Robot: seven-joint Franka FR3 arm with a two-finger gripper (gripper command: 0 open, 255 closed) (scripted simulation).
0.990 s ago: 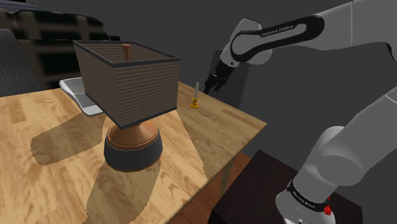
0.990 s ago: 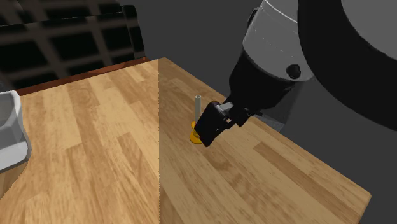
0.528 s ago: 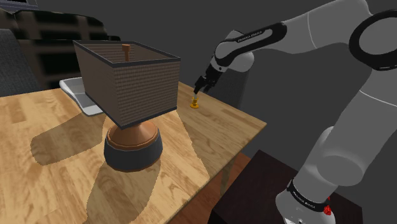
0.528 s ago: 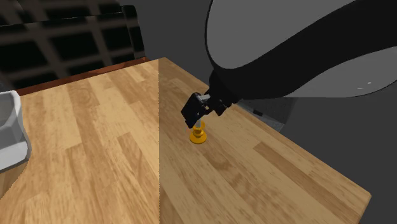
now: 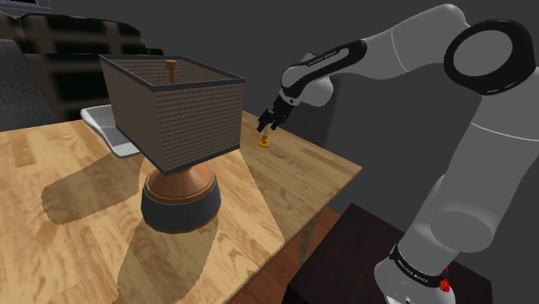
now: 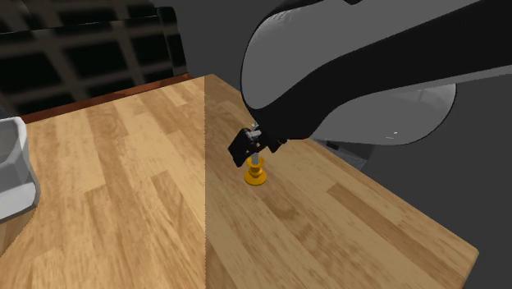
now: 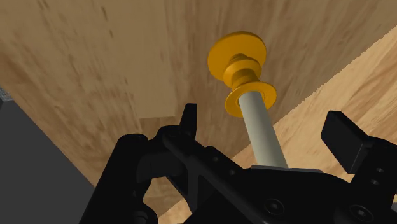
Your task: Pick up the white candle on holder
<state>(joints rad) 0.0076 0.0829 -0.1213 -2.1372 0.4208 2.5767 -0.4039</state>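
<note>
A pale grey-white candle point(image 7: 262, 127) stands upright in a small orange holder point(image 7: 238, 60) near the far corner of the wooden table point(image 5: 302, 173). In the shoulder view the holder point(image 5: 263, 142) sits just under my gripper point(image 5: 266, 124). My gripper point(image 7: 267, 127) is open, its two black fingers point(image 7: 188, 118) standing on either side of the candle without touching it. Across the table in the second exterior view, the gripper point(image 6: 251, 148) covers the candle's upper part, and the orange holder point(image 6: 255, 175) shows below it.
A large table lamp point(image 5: 173, 112) with a brown square shade stands mid-table, at the shoulder view's left of the candle. Behind the lamp lies a white tray point(image 5: 102, 121), seen also as the tray point(image 6: 12, 164) in the second exterior view. The table's edge runs close to the candle.
The gripper has moved toward the shoulder view's left and come down over the candle, which now stands between its fingers. The candle and holder have not moved.
</note>
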